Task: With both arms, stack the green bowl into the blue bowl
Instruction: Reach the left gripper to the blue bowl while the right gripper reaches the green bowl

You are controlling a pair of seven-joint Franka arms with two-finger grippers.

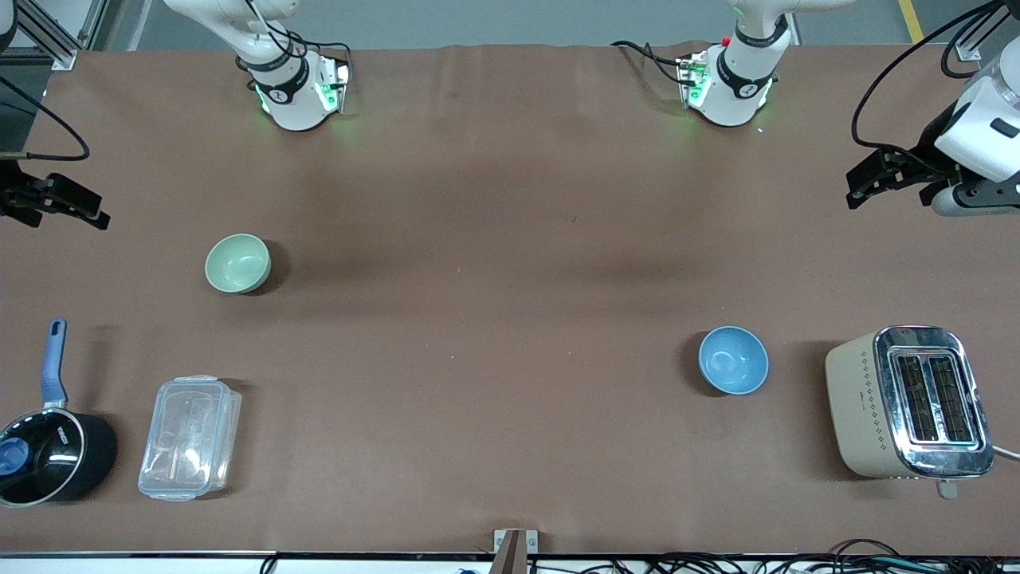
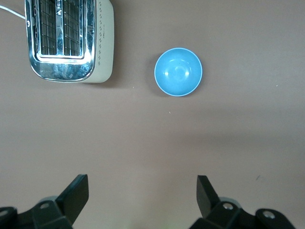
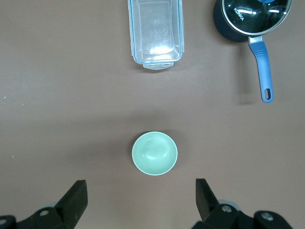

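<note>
Green bowl (image 3: 154, 153) — well clear of right gripper's (image 3: 140, 200) spread jaws.

Even, bright overhead light falls on the surface (image 1: 510, 319). Soft shadows trail the green bowl (image 1: 237, 263) and toaster (image 1: 908, 402), whose chrome glares. Focus seems sharp throughout.
</note>
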